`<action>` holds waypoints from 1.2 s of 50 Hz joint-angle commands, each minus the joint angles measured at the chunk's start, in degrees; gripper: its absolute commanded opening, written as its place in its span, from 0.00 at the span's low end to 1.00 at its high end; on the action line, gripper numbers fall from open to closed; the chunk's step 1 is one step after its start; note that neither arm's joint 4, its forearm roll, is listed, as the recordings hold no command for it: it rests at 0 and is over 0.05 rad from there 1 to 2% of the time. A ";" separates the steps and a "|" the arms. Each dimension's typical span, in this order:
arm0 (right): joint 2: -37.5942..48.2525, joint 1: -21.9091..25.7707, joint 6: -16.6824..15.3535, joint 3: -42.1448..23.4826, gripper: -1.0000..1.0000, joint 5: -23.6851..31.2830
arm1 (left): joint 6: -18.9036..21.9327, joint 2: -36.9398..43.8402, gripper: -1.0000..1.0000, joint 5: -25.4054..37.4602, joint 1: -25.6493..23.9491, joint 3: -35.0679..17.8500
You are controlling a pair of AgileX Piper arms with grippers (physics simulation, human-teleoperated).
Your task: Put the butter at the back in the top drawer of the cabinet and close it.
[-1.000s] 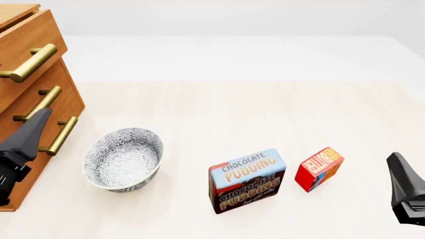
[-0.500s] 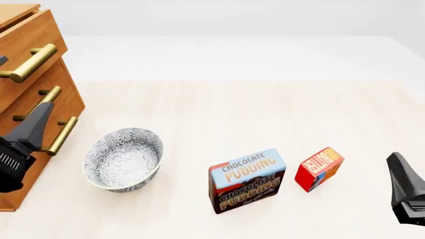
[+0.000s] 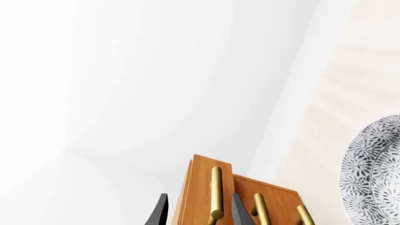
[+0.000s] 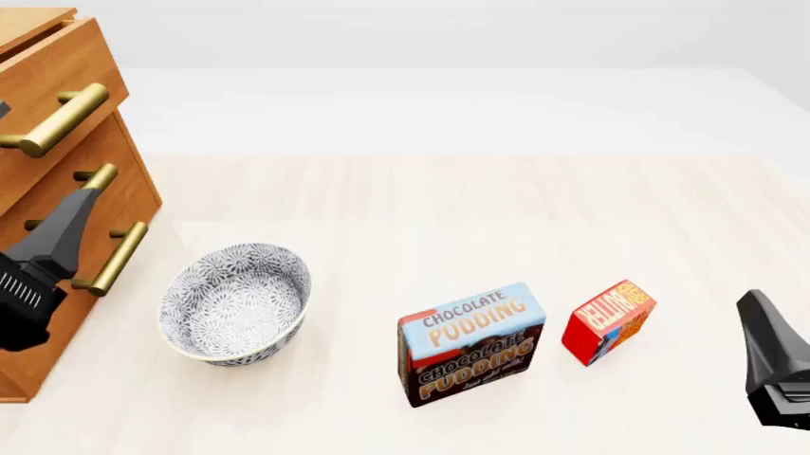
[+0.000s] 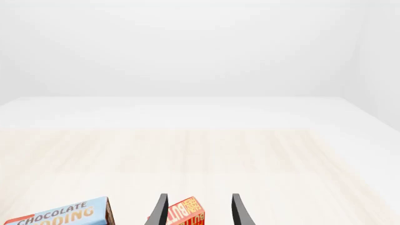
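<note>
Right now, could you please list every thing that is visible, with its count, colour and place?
cabinet: one, light-brown wood with three brass bar handles, far left of the table.
bowl: one, white with grey pattern, just right of the cabinet.
Chocolate Pudding box: one, blue and brown, near the front centre.
butter: one, red with orange-and-white label, right of the pudding box.
table: one, pale wood.
left gripper: one, dark, open, in front of the cabinet's drawers.
right gripper: one, dark, open, near the butter.

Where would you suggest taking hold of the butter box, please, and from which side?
Grip the butter across its two broad faces, coming from the near side with the right hand. It stands upright on a narrow edge, not yet lined up between those open fingers.
</note>
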 commanded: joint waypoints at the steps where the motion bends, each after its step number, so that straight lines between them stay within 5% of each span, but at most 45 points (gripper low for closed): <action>1: 0.00 0.00 0.00 0.00 1.00 0.00 | -0.12 0.73 1.00 -0.61 0.68 -0.13; 60: 0.00 0.00 0.00 0.00 1.00 0.00 | 0.49 8.89 1.00 -6.79 5.55 -0.04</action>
